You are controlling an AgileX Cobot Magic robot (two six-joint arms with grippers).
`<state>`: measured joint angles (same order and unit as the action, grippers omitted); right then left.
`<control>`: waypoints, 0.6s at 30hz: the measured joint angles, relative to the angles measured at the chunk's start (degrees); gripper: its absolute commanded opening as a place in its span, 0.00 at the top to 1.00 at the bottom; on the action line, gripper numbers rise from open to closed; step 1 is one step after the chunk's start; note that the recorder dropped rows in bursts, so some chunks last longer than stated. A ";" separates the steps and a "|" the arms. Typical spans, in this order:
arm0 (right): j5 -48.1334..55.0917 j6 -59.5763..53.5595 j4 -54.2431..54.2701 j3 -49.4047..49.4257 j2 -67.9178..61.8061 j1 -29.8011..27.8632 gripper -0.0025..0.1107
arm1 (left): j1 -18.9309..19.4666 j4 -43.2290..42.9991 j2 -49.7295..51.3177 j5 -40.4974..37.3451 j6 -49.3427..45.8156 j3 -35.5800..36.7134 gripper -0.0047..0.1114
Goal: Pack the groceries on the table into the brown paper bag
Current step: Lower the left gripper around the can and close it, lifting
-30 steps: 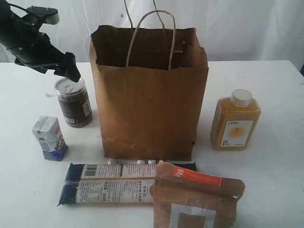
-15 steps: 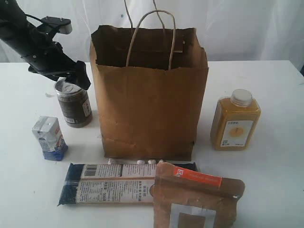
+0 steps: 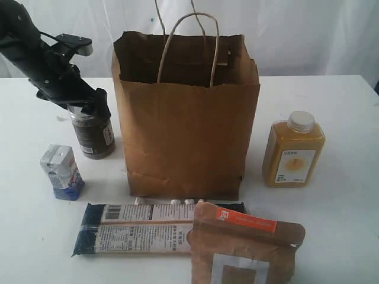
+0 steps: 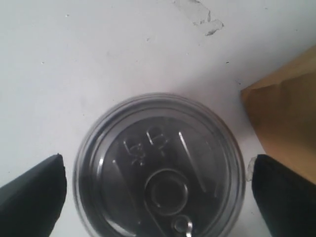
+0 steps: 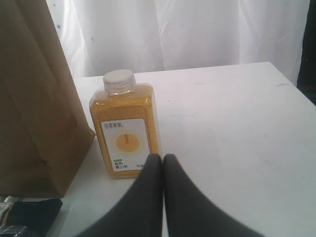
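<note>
On the white table (image 3: pixel 337 231) the dark can (image 3: pixel 93 135) stands left of the tall brown paper bag (image 3: pixel 186 124). My left gripper (image 3: pixel 89 108) is open and lowered over the can's top. In the left wrist view the silver pull-tab lid (image 4: pixel 159 168) lies between the two fingers, a thin gap on each side, with my left gripper (image 4: pixel 157 165) centred over it. The bottle of yellow grain stands just beyond my right gripper (image 5: pixel 163 158), which is shut and empty. That gripper is outside the exterior view.
A small white-blue carton (image 3: pixel 61 171) stands in front of the can. A long dark-blue packet (image 3: pixel 136 228) and a brown pouch with an orange strip (image 3: pixel 243 245) lie before the bag. The grain bottle (image 3: pixel 294 151) stands at the bag's right. A white curtain (image 3: pixel 296 29) hangs behind.
My left gripper has moved right and down from above the can's left side onto its top, still open. Nothing else has shifted.
</note>
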<state>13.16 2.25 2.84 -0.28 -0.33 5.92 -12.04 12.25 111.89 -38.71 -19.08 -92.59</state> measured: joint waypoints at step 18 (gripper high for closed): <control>0.00 0.13 0.00 0.00 0.00 0.00 0.98 | 0.00 -2.50 -0.70 0.52 0.00 0.11 0.96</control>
<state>13.16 2.38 2.84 -0.28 -0.33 5.92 -12.04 9.75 111.19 -38.19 -19.08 -92.49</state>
